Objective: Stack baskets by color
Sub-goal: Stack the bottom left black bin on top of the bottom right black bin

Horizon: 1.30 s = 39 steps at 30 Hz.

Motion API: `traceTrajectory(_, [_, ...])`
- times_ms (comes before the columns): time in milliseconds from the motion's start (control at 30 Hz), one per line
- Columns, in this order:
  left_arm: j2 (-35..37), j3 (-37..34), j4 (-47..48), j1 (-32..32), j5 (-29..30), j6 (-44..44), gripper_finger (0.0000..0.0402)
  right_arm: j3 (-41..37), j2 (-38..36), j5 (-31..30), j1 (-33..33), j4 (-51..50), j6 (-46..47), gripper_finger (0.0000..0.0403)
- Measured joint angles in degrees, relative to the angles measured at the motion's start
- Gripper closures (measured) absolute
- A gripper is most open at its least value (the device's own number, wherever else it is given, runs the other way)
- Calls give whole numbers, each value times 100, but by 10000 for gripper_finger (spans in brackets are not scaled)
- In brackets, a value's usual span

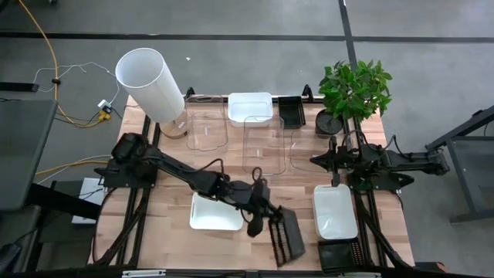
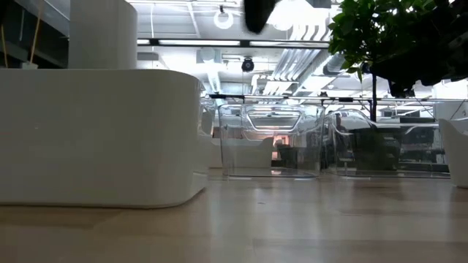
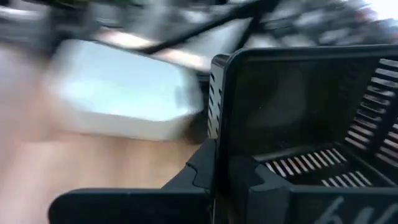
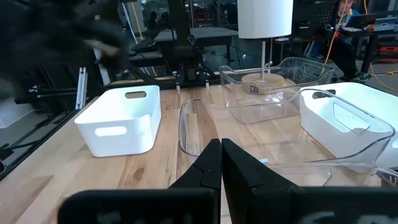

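Wooden planks of the bench (image 1: 170,232) are carrying baskets under two dark arms. At the far left corner, the big white cylinder (image 1: 151,83) is standing beside a clear basket (image 1: 205,129), with a white basket (image 1: 250,106) at the far edge and another clear basket (image 1: 262,143) near the centre. Toward the near edge, a white basket (image 1: 216,214) is lying beside the left gripper (image 1: 272,225), which is clamping the rim of a black slotted basket (image 1: 289,236) and holding it tilted. Farther right, the right gripper (image 1: 336,182) is hanging with fingers pressed together, gripping nothing, over the far end of a white basket (image 1: 335,211). Another black slotted basket (image 1: 340,255) is sitting at the near right corner, a potted plant (image 1: 353,93) at the far right.
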<state>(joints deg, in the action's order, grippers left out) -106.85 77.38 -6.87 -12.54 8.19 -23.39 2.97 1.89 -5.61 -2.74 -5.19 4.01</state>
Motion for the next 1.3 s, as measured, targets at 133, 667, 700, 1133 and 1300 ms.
traceTrajectory(133, [238,0,1243,-30,2101,200,401,0,0,0,2,0,0,402])
traceTrajectory(667, [580,-782,3052,-236,5148,-1356,401,-1,0,-4,0,0,0,402])
traceTrajectory(700, [640,-910,2904,-211,5165,-1400,401,0,0,-3,1,0,0,402])
traceTrajectory(1133, [971,-1327,2237,-101,5910,-954,401,-16,146,720,-4,2305,1511,402])
traceTrajectory(1300, [968,-1327,2183,-24,5886,-939,401,-16,619,1301,-187,3351,1349,402])
